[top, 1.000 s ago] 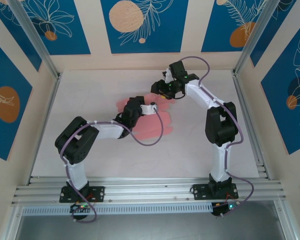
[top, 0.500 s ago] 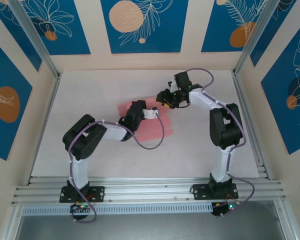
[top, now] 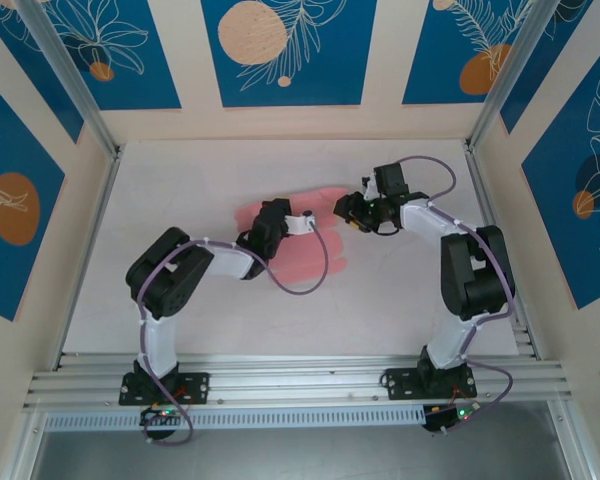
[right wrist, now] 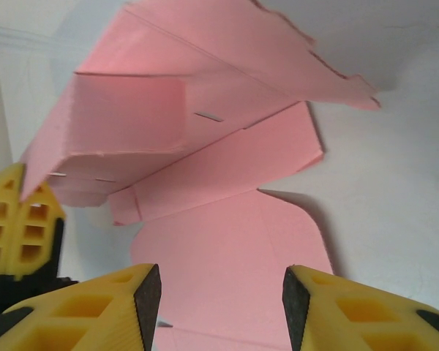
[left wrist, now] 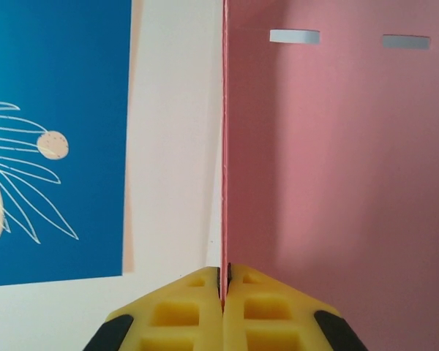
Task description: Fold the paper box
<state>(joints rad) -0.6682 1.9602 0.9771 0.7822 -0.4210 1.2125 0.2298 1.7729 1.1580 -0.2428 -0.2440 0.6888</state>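
Paper box [top: 302, 258] sits mid-table [top: 180, 180] between your two arms, a pink die-cut sheet with one part raised. Your left gripper [top: 310, 218] stays pinched tight on the edge of an upright panel, and its wrist view shows the card standing on edge between the closed yellow fingertips [left wrist: 197, 314]. A second ago your right gripper [top: 346, 208] hung over the sheet's far side. It has since drawn back to the right and towards you, beside the paper box's right edge. Its jaws stand about half apart with nothing gripped; from its wrist the pink flaps lie beyond them. Your left elbow has shifted slightly too.
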